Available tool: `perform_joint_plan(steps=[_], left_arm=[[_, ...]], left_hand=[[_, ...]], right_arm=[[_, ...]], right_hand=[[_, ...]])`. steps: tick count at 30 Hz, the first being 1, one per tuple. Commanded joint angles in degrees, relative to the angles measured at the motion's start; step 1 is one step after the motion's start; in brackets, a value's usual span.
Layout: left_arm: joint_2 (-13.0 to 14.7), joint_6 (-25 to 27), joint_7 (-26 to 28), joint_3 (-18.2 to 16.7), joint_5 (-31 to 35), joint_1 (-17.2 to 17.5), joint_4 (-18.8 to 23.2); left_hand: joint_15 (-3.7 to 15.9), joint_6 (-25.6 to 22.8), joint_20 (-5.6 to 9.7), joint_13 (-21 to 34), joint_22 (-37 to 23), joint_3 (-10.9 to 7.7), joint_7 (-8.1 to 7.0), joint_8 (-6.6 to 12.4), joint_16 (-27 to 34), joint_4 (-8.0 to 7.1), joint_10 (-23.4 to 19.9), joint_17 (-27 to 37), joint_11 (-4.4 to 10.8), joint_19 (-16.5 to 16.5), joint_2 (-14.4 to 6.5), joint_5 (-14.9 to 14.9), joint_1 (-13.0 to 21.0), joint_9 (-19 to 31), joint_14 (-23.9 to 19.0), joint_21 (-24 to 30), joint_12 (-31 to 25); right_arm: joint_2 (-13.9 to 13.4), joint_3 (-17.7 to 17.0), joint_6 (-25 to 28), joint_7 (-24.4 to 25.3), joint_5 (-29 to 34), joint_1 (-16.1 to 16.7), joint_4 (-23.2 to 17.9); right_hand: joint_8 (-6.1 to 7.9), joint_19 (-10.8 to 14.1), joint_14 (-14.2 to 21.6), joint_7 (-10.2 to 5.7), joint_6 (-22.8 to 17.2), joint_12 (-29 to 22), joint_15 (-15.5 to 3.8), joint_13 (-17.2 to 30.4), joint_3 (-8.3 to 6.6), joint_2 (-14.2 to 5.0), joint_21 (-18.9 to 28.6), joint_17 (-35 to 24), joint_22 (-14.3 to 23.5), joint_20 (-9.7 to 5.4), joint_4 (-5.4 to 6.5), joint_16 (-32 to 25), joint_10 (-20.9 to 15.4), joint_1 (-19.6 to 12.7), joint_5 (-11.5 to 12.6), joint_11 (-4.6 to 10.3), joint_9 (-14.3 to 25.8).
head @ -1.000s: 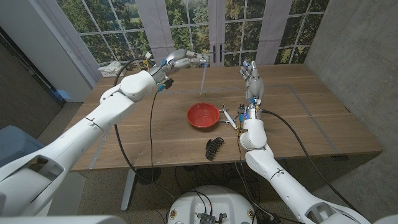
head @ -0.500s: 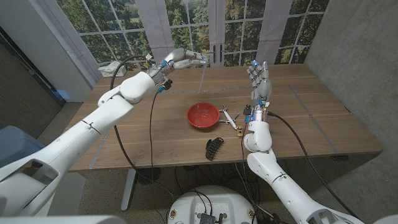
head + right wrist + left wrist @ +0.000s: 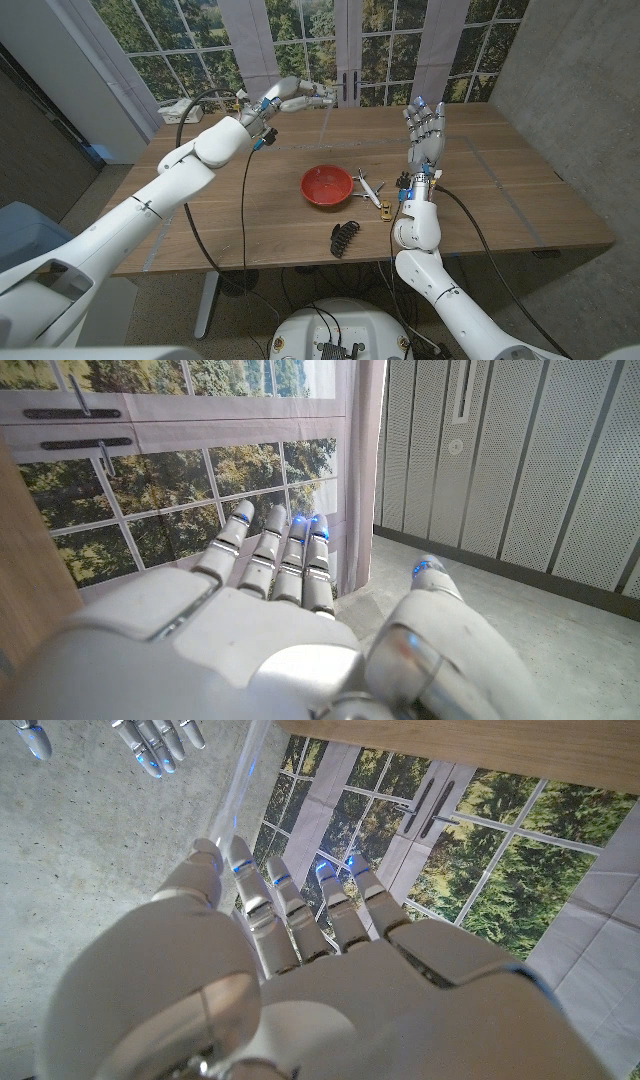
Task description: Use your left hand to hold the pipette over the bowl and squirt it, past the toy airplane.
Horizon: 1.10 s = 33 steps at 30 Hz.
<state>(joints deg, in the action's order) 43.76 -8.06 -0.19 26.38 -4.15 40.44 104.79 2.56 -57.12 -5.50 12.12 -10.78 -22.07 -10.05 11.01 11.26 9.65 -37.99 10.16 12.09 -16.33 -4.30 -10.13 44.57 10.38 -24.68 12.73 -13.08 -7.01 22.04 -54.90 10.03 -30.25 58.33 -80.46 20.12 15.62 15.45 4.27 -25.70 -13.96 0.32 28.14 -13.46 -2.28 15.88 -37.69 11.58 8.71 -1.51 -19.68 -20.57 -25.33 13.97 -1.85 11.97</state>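
Note:
My left hand (image 3: 291, 97) is raised over the far side of the table, beyond the red bowl (image 3: 327, 186). In the left wrist view its fingers (image 3: 262, 910) pinch a clear pipette (image 3: 234, 798) whose thin tube reaches away from the hand. The bowl sits at mid-table. A small white toy airplane (image 3: 367, 188) lies just to its right. My right hand (image 3: 426, 128) stands raised at the right of the airplane, fingers spread and pointing up, holding nothing; its fingertips (image 3: 150, 742) also show in the left wrist view.
A black ridged clip (image 3: 344, 237) lies near the table's front edge, in front of the bowl. A small tan piece (image 3: 386, 210) sits by my right wrist. Windows stand behind the table's far edge (image 3: 330, 108).
My right hand has drifted to the right and a little higher. The pipette hung straight down from my left hand a second ago and now reads fainter; the left hand stayed near the same spot.

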Motion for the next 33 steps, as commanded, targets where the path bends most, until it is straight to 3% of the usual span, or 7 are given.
perform_joint_plan(steps=[1, 9, 33], left_arm=[[-0.2, -0.7, 1.0, 0.0, 3.4, 0.3, 0.5], [-0.4, -1.7, 1.8, 0.1, 5.9, 0.2, 0.2], [-1.7, -4.2, 4.1, -0.4, 8.6, 0.1, -2.1]], left_hand=[[7.85, -0.9, 0.24, 0.2, -0.1, -0.57, -0.23, 0.32, 0.0, 0.0, -0.5, 0.0, 0.09, -0.3, -0.3, 0.3, 0.1, 0.1, -0.5, 0.0, 0.0], [7.89, -1.3, 0.37, 0.2, -0.1, -0.61, -0.28, 0.37, 0.0, 0.06, -0.6, 0.0, 0.1, -0.3, -0.2, 0.3, 0.2, 0.1, -0.6, 0.0, 0.0], [8.71, -7.8, 1.68, 0.2, 0.0, -2.26, 0.2, 1.65, 0.0, 0.62, -2.4, 0.1, 0.53, -1.4, -2.0, 0.2, 2.6, 0.1, -1.2, 0.2, -0.3]], right_arm=[[1.9, -0.1, -4.3, -5.3, -4.3, 0.3, 1.4], [2.6, 0.1, -5.8, -8.3, -6.9, 0.0, 2.1], [5.1, -1.3, -7.8, -8.5, -4.4, -1.5, 5.7]], right_hand=[[-0.14, 0.0, 0.0, 0.03, -0.7, 0.3, -0.12, 0.0, 0.0, 0.15, -0.1, 0.0, 0.2, 0.12, -0.34, 0.0, -0.4, 0.2, -0.2, 0.08, 0.2], [-0.32, 0.0, 0.3, 0.02, -0.9, 0.3, -0.19, -0.2, -0.01, 0.07, 0.0, 0.1, 0.2, 0.12, -0.61, 0.0, -0.7, 0.4, -0.2, 0.02, 0.1], [-0.7, 0.0, 0.6, 0.07, -1.6, 0.3, -0.23, -0.7, -0.02, -0.15, 0.0, 0.2, 0.2, 0.23, -1.2, 0.2, -1.0, 1.0, -0.2, 0.06, 0.1]])
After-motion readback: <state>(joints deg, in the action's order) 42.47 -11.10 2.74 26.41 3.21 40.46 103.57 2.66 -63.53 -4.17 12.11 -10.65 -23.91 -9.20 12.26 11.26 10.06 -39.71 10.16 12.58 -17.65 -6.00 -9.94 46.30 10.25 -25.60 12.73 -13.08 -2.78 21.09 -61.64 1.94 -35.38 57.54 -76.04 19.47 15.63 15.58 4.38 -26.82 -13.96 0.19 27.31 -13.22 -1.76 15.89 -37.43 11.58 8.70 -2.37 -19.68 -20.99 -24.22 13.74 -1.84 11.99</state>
